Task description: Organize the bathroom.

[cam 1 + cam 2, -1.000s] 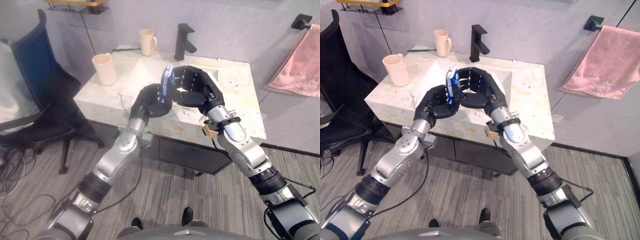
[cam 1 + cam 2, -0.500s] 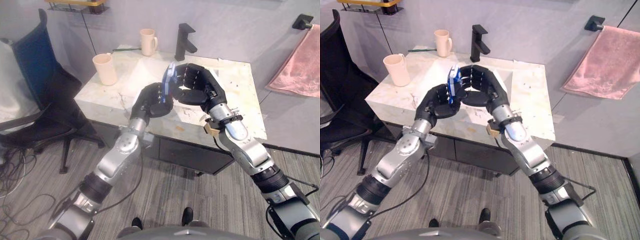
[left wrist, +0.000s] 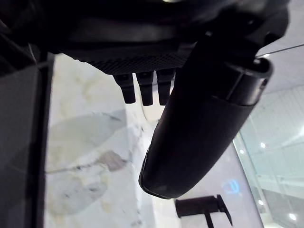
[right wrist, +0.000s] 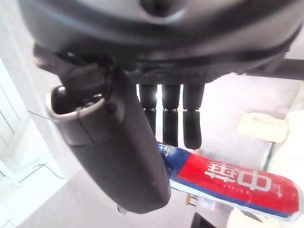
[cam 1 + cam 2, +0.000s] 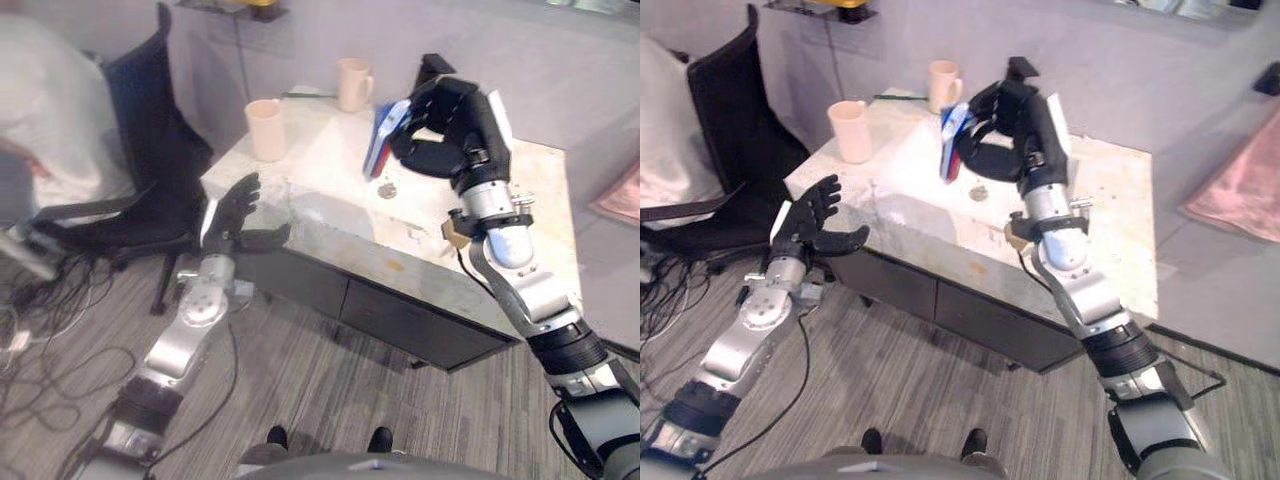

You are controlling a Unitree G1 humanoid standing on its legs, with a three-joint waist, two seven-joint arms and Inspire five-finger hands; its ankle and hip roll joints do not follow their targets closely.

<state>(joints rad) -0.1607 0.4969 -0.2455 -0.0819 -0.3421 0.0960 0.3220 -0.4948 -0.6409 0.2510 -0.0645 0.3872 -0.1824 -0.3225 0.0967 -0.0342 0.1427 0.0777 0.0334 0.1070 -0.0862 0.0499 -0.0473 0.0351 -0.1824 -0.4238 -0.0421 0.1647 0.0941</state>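
We see our right hand (image 5: 1005, 140) raised over the marble counter (image 5: 1110, 230), its thumb and fingers curled round a toothpaste tube (image 5: 955, 142). The tube is red, white and blue and stands nearly upright above the sink basin (image 5: 930, 165), just in front of the black tap (image 5: 1018, 70). In the right wrist view the tube (image 4: 232, 183) bears white characters on a red band, which read 中華.

Our left hand (image 5: 232, 215) hangs off the counter's front left corner, fingers spread and straight, thumb out, holding nothing.

Two cream mugs stand on the counter: the near mug (image 5: 265, 128) at the left edge, the far mug (image 5: 353, 83) by the wall, left of the tap. A thin green object lies just left of the far mug; we cannot tell what it is.

A black office chair (image 5: 155, 150) stands left of the counter. A pink towel (image 5: 1240, 185) hangs on the wall at the right.
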